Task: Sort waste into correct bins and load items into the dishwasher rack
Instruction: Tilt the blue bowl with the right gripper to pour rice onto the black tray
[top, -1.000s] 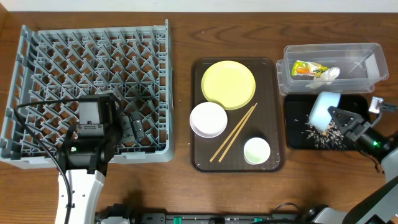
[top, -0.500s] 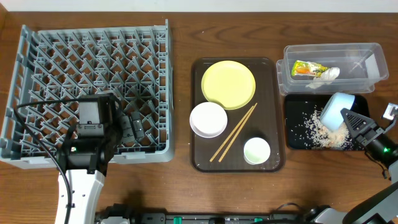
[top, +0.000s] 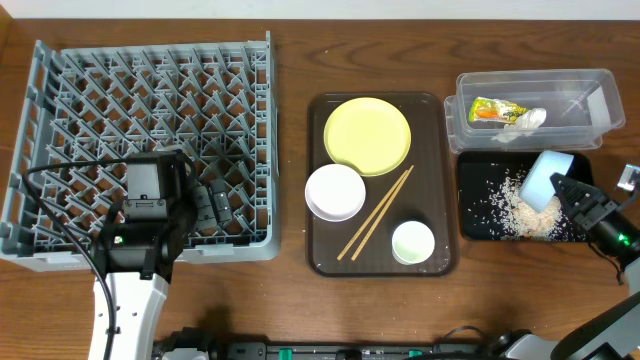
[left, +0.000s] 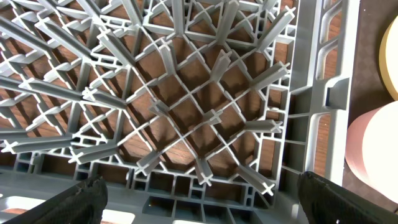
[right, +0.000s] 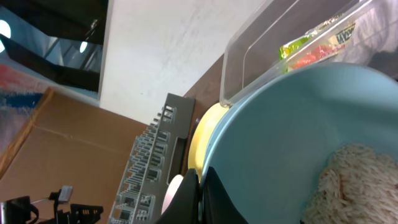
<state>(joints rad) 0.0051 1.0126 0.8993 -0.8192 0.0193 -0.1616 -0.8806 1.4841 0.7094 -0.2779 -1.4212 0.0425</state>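
Pinching rim of light blue bowl (top: 545, 178), right end effector (top: 560, 186) sat far right of grey plastic pegged rack (top: 150, 80) — w/ spread left end effector (top: 213, 205) above it.

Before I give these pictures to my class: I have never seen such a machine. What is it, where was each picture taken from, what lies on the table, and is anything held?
Two robot arms work at a table. The wide picture looks down from above; the other two come from a camera on each wrist. On the left sits a grey dishwasher rack; the left gripper hangs open over it, holding nothing. In the middle a brown serving tray carries a yellow plate, a white bowl, two chopsticks and a small white cup. On the right a clear tub holds a snack wrapper and a tissue. The right gripper is shut on the rim of a light blue bowl, tipped over a black tray strewn with rice; more rice is in the bowl.
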